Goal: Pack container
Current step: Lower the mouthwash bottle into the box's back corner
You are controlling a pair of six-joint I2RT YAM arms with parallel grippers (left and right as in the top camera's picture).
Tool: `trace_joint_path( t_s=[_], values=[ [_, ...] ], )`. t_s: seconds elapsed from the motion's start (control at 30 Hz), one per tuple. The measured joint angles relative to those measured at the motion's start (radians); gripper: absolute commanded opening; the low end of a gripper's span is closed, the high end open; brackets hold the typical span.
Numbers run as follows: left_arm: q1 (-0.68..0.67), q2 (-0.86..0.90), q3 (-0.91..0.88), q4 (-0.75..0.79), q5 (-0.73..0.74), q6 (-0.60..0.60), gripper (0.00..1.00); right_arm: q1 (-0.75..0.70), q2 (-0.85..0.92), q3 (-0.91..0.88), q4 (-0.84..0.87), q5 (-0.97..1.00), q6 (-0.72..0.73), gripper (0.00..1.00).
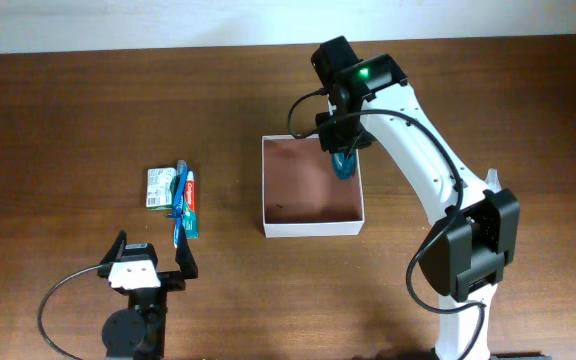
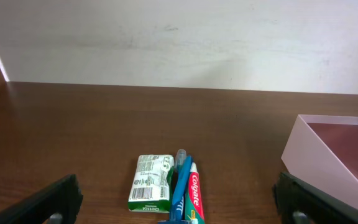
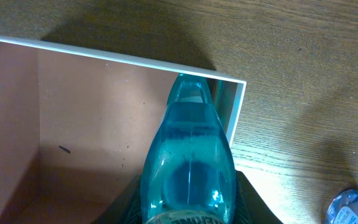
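The container (image 1: 266, 190) is a square shallow box with white walls and a reddish-brown inside, at the table's middle. It also shows in the left wrist view (image 2: 316, 158) and the right wrist view (image 3: 73, 50). My right gripper (image 1: 343, 160) is shut on a clear blue bottle (image 3: 190, 162) and holds it over the container's far right corner. My left gripper (image 1: 148, 262) is open and empty near the front left, in front of a green soap box (image 2: 151, 182), a blue toothbrush (image 2: 180, 180) and a toothpaste tube (image 2: 194, 196).
The soap box (image 1: 160, 188), toothbrush (image 1: 179, 205) and toothpaste (image 1: 188, 198) lie together left of the container. Part of a clear plastic object (image 3: 353, 208) shows on the table at the right wrist view's lower right. A pale wall stands behind the table.
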Motion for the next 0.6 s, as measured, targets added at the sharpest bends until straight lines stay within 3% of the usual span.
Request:
trace_joint_path(
  t_s=[0.6],
  values=[
    [0.000, 0.000, 0.000, 0.000, 0.000, 0.000, 0.99, 0.000, 0.000, -0.033, 0.043, 0.003, 0.000, 0.28]
  ],
)
